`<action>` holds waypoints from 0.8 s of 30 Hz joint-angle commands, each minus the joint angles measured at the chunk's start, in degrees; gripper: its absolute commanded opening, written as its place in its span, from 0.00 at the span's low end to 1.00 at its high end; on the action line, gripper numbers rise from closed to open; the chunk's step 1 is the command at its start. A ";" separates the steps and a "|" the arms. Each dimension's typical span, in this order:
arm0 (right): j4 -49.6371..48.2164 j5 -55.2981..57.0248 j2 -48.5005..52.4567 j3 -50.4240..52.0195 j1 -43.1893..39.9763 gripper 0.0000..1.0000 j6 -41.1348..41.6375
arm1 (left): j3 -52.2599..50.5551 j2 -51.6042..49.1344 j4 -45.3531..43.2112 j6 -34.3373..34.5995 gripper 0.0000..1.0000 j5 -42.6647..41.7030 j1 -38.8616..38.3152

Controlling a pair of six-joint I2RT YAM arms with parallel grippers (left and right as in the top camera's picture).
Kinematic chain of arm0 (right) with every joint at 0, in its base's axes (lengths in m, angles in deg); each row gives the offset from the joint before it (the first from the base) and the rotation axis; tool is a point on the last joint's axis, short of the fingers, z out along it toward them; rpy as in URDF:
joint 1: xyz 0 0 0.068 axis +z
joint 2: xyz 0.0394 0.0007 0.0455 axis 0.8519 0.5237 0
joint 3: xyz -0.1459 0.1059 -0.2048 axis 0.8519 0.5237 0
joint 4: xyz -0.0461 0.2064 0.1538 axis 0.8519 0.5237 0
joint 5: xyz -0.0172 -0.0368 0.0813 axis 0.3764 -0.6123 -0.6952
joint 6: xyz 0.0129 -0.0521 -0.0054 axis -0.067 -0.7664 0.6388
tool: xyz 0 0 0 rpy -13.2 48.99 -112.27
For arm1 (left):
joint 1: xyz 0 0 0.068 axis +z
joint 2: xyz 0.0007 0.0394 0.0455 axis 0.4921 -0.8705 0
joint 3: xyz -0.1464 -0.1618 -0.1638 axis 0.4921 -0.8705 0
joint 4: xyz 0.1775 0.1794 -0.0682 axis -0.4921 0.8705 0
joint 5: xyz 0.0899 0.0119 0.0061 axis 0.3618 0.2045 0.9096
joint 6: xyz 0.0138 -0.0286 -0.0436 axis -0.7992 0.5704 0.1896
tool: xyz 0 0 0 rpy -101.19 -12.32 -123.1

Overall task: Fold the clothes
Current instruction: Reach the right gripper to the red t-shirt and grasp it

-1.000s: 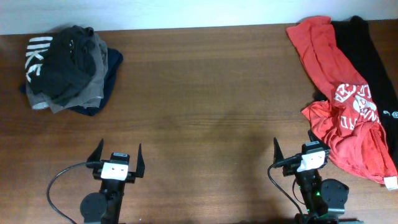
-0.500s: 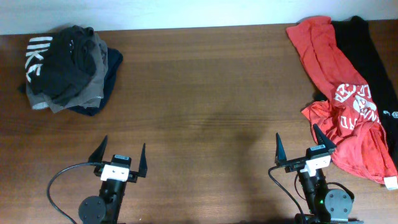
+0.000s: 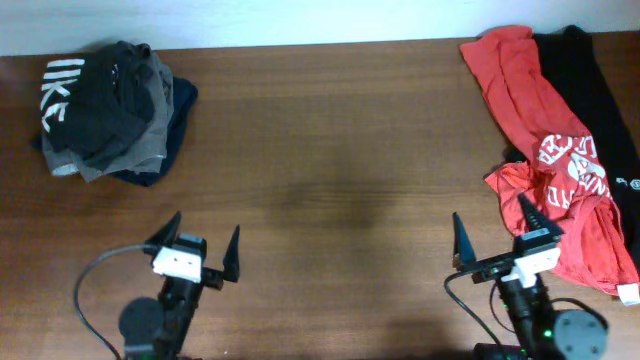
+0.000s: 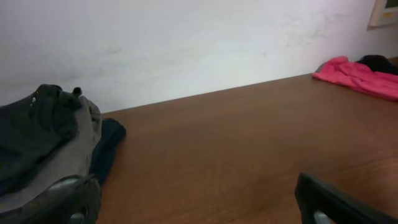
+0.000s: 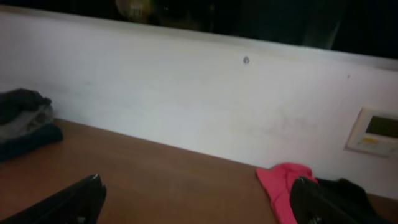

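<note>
Overhead view: crumpled red-orange T-shirt (image 3: 530, 100) lies at the desk's (image 3: 330, 150) far right corner, overlapping a black garment (image 3: 592, 80). At the desk's near edge, the left pincer (image 3: 207, 222) and right pincer (image 3: 489, 206) both gape wide, holding nothing.

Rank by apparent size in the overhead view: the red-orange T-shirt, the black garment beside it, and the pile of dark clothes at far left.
1. red-orange T-shirt
2. pile of dark clothes
3. black garment, judged by its visible part only: the T-shirt overlaps it and the frame edge cuts it off.
</note>
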 commanded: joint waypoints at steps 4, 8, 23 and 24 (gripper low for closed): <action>10.80 -0.57 16.72 -17.11 -0.61 0.99 0.83 | 19.45 -21.75 4.57 0.96 1.00 -7.41 0.17; 20.72 -0.72 28.20 -28.52 -0.61 0.99 0.81 | 32.68 -34.93 12.66 0.96 0.99 -10.23 0.13; 38.40 -0.11 68.19 -54.12 -1.20 0.99 3.39 | 69.33 -79.49 34.32 -4.83 0.99 -12.13 -8.70; 38.16 2.91 69.77 -54.12 -2.08 0.99 6.99 | 69.33 -80.78 33.92 -4.85 0.99 -12.11 -9.03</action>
